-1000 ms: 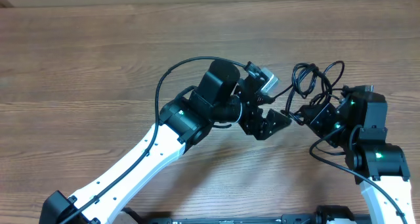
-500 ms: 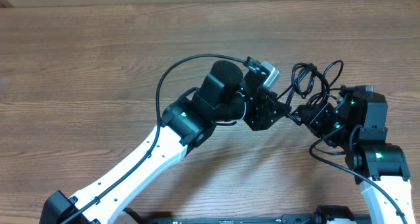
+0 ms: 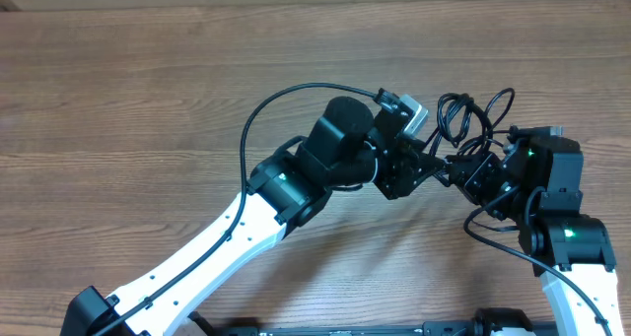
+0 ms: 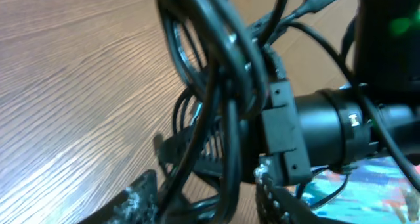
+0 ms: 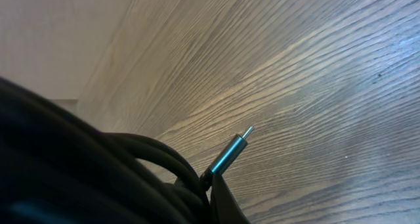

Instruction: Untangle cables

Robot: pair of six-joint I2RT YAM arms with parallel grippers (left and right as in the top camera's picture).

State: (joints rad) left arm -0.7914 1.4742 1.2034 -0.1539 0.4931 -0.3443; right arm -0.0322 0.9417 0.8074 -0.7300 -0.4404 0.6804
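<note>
Just nearside of the cables (image 3: pixel 471 119), the right gripper (image 3: pixel 459 171) seems clamped on the tangle's near strands, while the left gripper (image 3: pixel 430 167) — jaws parted, strands between its fingers (image 4: pixel 139 196) — sits at their left. Second grasp in hand, I judge; next, close on one strand and draw apart. Beyond, loops fan over the table (image 3: pixel 148 80).

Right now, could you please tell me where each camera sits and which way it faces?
Overhead: fixed above the table, facing straight down; both arms show, with the left gripper and right gripper close together at the cables.
Left wrist: on the left arm, looking along its own fingers at the cables, with the right gripper beyond.
Right wrist: on the right arm, right behind the cables, looking low across the table past a plug.
Shared: all three views show the cables and the table.
</note>
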